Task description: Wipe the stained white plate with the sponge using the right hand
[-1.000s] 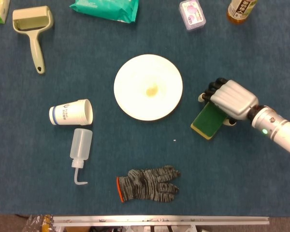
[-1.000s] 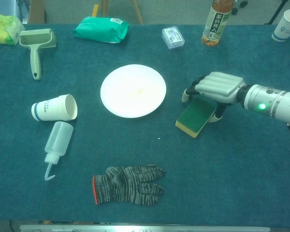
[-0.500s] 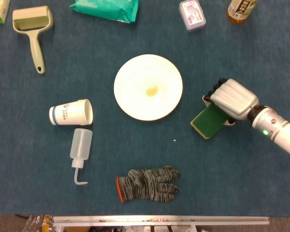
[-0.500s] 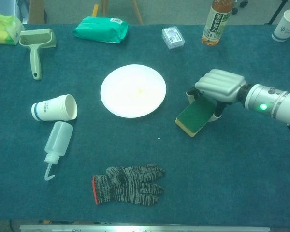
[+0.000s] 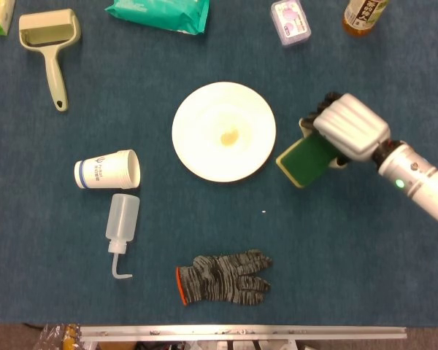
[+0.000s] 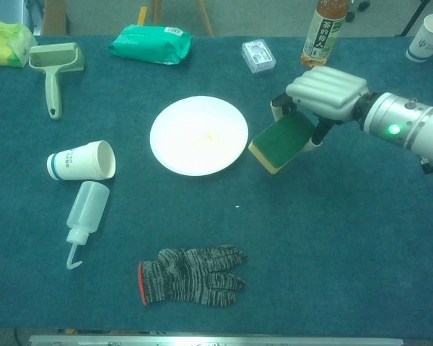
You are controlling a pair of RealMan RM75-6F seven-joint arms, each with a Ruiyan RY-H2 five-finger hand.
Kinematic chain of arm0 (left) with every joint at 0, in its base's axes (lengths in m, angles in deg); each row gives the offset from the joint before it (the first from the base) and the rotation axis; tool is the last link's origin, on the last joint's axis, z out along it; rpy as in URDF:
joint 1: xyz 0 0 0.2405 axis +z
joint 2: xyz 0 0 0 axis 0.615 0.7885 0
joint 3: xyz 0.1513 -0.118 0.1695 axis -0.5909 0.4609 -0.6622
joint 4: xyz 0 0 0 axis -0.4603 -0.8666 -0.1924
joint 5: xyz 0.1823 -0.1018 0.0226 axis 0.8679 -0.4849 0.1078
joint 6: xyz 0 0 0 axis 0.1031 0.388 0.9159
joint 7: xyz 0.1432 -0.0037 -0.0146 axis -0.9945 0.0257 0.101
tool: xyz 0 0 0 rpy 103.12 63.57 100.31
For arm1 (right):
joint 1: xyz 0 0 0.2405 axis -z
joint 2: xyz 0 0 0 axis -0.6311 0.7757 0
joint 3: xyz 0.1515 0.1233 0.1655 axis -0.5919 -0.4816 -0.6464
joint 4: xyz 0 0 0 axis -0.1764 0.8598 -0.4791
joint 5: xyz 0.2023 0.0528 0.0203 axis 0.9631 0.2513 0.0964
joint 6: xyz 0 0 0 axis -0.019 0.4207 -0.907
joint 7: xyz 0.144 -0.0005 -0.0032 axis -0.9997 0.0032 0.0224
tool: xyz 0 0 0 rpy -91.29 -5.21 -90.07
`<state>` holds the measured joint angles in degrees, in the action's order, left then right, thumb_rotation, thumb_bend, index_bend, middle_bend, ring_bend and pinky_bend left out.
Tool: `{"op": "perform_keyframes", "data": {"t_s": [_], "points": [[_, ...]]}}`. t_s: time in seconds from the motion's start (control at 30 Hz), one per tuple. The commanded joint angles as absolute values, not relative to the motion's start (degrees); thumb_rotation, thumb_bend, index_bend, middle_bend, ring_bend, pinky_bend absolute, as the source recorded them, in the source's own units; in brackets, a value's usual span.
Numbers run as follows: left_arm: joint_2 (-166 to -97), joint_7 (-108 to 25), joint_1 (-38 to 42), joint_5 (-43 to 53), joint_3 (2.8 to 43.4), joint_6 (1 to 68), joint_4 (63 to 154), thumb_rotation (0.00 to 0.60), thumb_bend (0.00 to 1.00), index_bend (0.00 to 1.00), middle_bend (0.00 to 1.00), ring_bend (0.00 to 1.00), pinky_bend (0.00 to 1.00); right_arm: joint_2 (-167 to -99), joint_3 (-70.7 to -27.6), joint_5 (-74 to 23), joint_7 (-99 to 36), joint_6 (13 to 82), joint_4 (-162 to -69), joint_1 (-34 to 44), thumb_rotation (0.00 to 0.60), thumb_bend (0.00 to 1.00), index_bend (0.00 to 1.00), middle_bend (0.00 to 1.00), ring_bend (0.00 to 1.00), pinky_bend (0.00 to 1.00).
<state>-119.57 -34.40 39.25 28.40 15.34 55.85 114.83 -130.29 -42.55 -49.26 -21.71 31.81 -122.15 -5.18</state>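
In the head view, the right hand (image 5: pixel 348 126) is gripping the sponge (image 5: pixel 304 160), its fingers curled down over the sponge's far end. The sponge, green side up with a yellow edge, is sticking out leftward just beside the right rim of the white plate (image 5: pixel 204 149), without overlapping it. A small yellowish stain (image 5: pixel 228 135) is showing near the plate's middle. Left of the plate a paper cup (image 5: pixel 107 170) is lying on its side, with a squeeze bottle (image 5: pixel 121 224) just near of it. A knitted glove (image 5: pixel 222 278) is lying near of the plate. At the far edge, a lint roller (image 5: pixel 50 46), a green packet (image 5: pixel 158 14), a small plastic box (image 5: pixel 290 20) and a drink bottle (image 5: pixel 363 14) are resting on the blue table cover (image 5: pixel 350 277).

In the chest view, the right hand (image 6: pixel 326 94) is clamping the sponge (image 6: pixel 282 140) from above, and the sponge is hanging tilted, lifted off the cover, close to the plate's (image 6: pixel 180 151) right rim. Another paper cup (image 6: pixel 425 37) is standing at the far right corner. The left hand is appearing in neither view.
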Motion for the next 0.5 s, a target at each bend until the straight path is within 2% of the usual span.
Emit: {"op": "perform_keyframes", "data": {"t_s": [0.03, 0.5], "points": [[-119.6, -34.5, 39.2, 28.5, 15.2, 55.8, 114.7, 0.600, 0.46, 0.23, 0.04, 0.08, 0.16, -130.8, -44.0, -47.5, -20.4, 30.6, -121.8, -6.5, 0.600, 0.02, 0.50, 0.57, 0.43, 0.32], [-119.3, -35.2, 39.7, 28.9, 15.3, 57.1, 115.0, 0.600, 0.46, 0.23, 0.04, 0.08, 0.16, -137.9, -48.8, -41.9, -20.0, 25.1, -112.2, -13.2, 0.600, 0.02, 0.51, 0.58, 0.43, 0.33]]}}
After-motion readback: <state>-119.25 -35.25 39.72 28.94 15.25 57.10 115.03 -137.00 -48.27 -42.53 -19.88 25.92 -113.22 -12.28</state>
